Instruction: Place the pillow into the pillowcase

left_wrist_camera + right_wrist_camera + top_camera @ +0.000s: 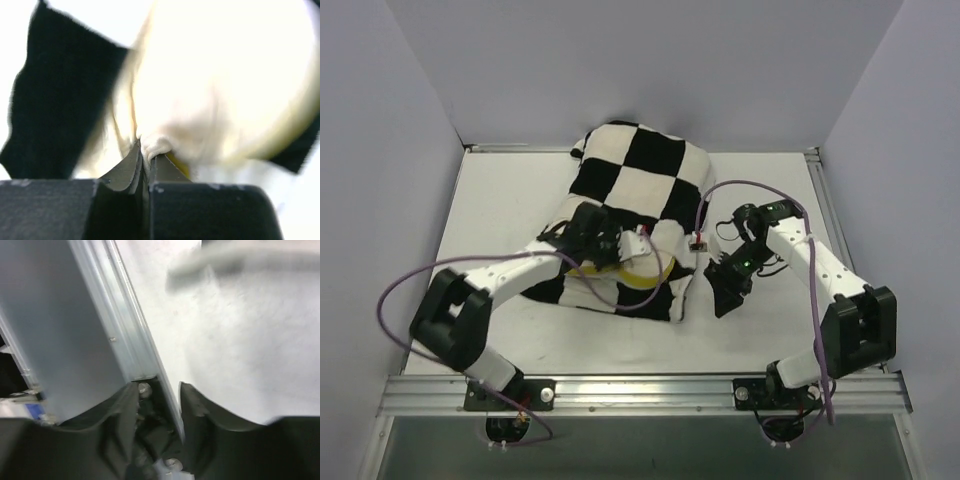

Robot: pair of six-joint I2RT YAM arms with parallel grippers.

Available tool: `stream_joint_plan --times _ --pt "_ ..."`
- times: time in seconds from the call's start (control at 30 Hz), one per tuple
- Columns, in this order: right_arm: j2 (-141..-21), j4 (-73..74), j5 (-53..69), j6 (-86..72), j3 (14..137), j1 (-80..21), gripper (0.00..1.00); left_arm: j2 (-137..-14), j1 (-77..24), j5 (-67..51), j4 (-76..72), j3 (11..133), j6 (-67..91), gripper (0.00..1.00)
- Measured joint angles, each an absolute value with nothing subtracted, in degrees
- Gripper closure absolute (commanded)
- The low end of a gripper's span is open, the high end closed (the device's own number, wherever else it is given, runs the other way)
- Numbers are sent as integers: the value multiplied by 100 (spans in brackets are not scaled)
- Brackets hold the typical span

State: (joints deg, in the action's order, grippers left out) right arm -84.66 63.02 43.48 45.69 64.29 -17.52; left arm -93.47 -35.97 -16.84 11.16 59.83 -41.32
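2 grippers, 2 very different jobs right now: my left gripper (pixel 144 150) is pinched tight on a small fold of cream cloth. I take that fold for the pillow (pixel 645 277), because a sliver of yellow sits right against 1 finger. My right gripper (pixel 159 388) hangs just beside the near right corner of the pillowcase (pixel 640 170), not touching it, jaws a little apart with nothing between them. Most of the pillow looks to be inside the checkered case already, lying in the middle of the table (pixel 500 200), and only its cream end and that yellow edge peek from the near mouth. To finish this well, I'd push the pinched edge deeper toward the far closed end, low and slow so the fold doesn't slip out. I'd also bring the right side in to take the case's hem and draw it back toward me over the yellow edge (a push with no counter-pull just slides the whole bundle). Now the murky bits: the left wrist view is washed out, so I can't be sure whether the fold is pillow alone or pillow and hem together. How far in the far corners sit is hidden under the fabric. The right wrist view gives only bare table, a metal rail (pixel 135 340) and a blurred streak up top.
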Motion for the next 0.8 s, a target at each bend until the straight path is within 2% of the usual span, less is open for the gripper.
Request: stream_joint_plan --times 0.1,0.2,0.23,0.27,0.33,0.37,0.4,0.5,0.63,0.73,0.8 --pt "-8503 7089 4517 4637 7131 -1363 49 -8103 -3284 -2377 1898 5052 -5251 100" --pt "-9098 7334 4740 4539 8455 -574 43 -7126 -3181 -2746 2692 4233 -6289 98" --pt "-9338 7301 4792 4405 8908 -366 43 -6884 -3155 -2821 2923 4018 -6569 96" --pt "-9605 7271 4810 4178 9371 -172 41 -6674 -3085 -2917 3138 3837 -6827 89" --pt "-9887 6882 4729 3553 9802 -47 36 -6333 -2816 -3048 3454 3601 -7231 85" --pt "-10009 6635 4644 3251 9931 -71 35 -6222 -2659 -3105 3588 3570 -7384 84" --pt "-10123 6396 4565 2969 10047 -130 35 -6145 -2521 -3144 3691 3570 -7491 75" --pt "-10836 5553 4263 2062 10794 -565 35 -6031 -2255 -3229 3859 3570 -7618 70" --pt "-11972 4431 3951 1188 11808 -1354 34 -5966 -2191 -3286 3924 3573 -7557 72" --pt "-12610 3848 3546 958 12095 -1968 34 -5927 -2108 -3288 3940 3573 -7435 73" --pt "-12925 3627 3317 939 12097 -2303 40 -5876 -2008 -3286 3968 3573 -7358 74"
